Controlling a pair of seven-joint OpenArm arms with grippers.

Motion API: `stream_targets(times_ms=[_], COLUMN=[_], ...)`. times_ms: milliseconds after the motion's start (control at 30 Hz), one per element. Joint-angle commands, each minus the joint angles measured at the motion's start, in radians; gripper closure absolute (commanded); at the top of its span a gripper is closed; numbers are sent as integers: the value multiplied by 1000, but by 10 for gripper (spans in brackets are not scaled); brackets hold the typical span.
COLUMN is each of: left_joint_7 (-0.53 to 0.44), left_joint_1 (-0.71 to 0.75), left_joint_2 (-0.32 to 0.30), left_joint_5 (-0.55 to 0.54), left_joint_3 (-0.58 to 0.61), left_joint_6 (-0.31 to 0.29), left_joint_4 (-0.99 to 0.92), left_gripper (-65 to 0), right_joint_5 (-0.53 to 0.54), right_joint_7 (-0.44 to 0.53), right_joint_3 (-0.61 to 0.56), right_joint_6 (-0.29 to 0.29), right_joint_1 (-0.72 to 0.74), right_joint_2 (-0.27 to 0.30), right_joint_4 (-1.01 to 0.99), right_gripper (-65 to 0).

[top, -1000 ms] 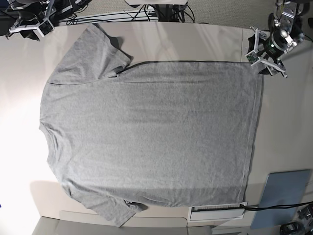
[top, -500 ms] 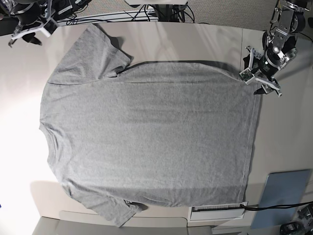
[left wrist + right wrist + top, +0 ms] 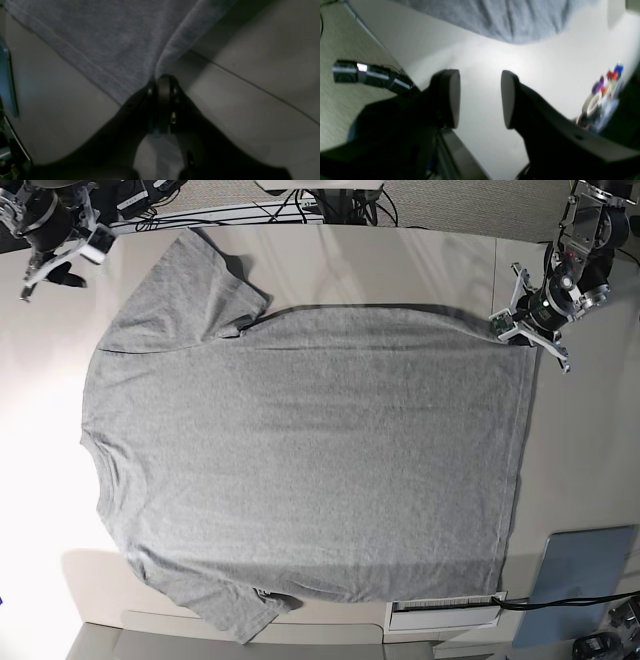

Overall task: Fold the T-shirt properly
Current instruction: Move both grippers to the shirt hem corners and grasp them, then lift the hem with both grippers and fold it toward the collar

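Plainly, no lettering is seen on the heather-grey T-shirt [image 3: 300, 460], spread flat across the counter [image 3: 380, 265]; its hem corner is pinched by the left hand [image 3: 163, 80], while the right hand [image 3: 480, 100] is held wide apart, empty

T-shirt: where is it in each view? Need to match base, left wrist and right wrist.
Base: the T-shirt lies flat across the table's middle, collar at left, hem at right.
Left wrist: fills the upper left; the left gripper is shut on its hem corner.
Right wrist: one grey edge along the top, beyond the open right gripper.
Shared landmark: the pale table.
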Motion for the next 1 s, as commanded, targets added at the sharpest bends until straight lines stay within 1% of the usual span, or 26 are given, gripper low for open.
stream_targets(times_ms=[0,100,167,333,467,667,867,900,933,967], left_joint_7=[103,96,97,96,96,96,96,96,96,95], left_joint_1=[36,36,36,36,36,36,36,36,36,36], left_joint_2=[-7,-7,-5,-5,-5,-5,-5,-5,-5,-5], left_joint_5=[34,34,34,34,34,34,34,34,34,34], left_joint_3=[13,13,13,13,13,13,13,13,13,13], left_joint_6=[-97,-31,-5,-3,-3,-1,1,1,1,1], left_joint_4=[-31,-31,-31,-31,-31,-31,-31,-31,-31,-31], left_gripper=[0,0,0,0,0,0,0,0,0,0], right_joint_5=[-26,-102,-133,-208,-237,-237,-236,-236,-235,-229], right_joint_7=[11,2,-16,-21,-24,-37,-76,-80,-80,-82], right_joint_3=[-20,-122,-189,-333,-431,-548,-630,-634,-634,-634], right_joint_6=[-10,-10,-10,-47,-97,-100,-94,-80,-66,-61], right_joint_1=[8,85,138,240,323,455,531,537,542,544], right_joint_2=[21,28,28,29,29,29,29,29,29,29], right_joint_4=[-11,-68,-111,-205,-269,-345,-362,-364,-364,-364], right_gripper=[-264,-264,-264,-264,-264,-264,-263,-250,-215,-158])
